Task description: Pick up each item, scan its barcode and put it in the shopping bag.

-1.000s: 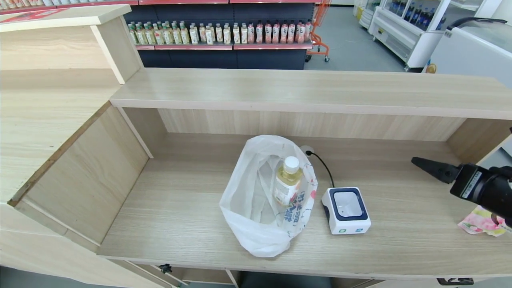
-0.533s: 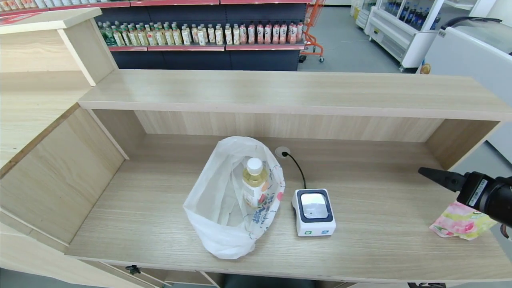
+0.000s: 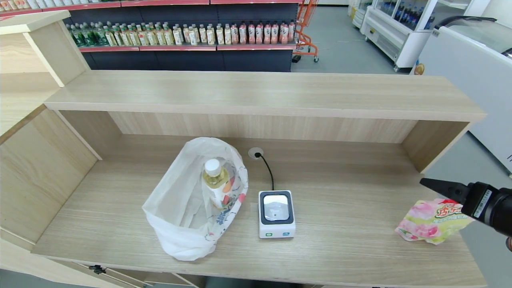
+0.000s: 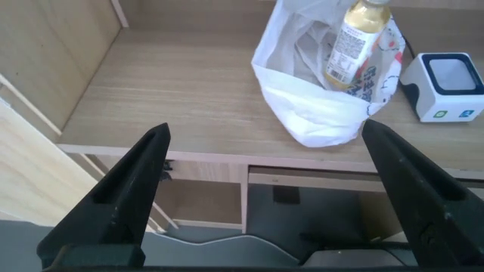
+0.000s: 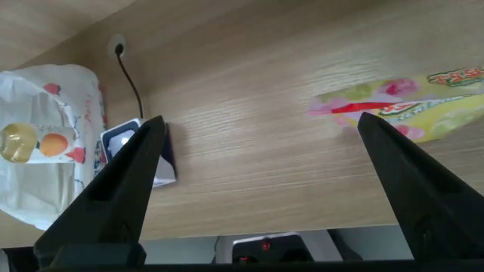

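A white shopping bag (image 3: 188, 212) stands open on the wooden counter (image 3: 340, 240) with a yellow-drink bottle (image 3: 216, 180) upright inside it. Right of the bag sits the white barcode scanner (image 3: 277, 213), its cable running to a hole at the back. A pink and yellow snack pouch (image 3: 430, 222) lies flat at the counter's right end. My right gripper (image 3: 434, 186) hangs open just above the pouch, holding nothing; in the right wrist view (image 5: 261, 189) the pouch (image 5: 412, 106) lies mostly beyond its right finger. My left gripper (image 4: 265, 189) is open and empty, held off the counter's front edge, near the bag (image 4: 325, 91).
A raised shelf (image 3: 260, 92) runs along the back of the counter, and wooden side walls (image 3: 36, 168) close in both ends. Store shelves with bottles (image 3: 180, 36) and coolers stand in the room behind. The counter's right edge is close to the pouch.
I have moved to the right, so the whole scene shifted left and the pouch came fully into view. The right gripper stays near the pouch, slightly lower.
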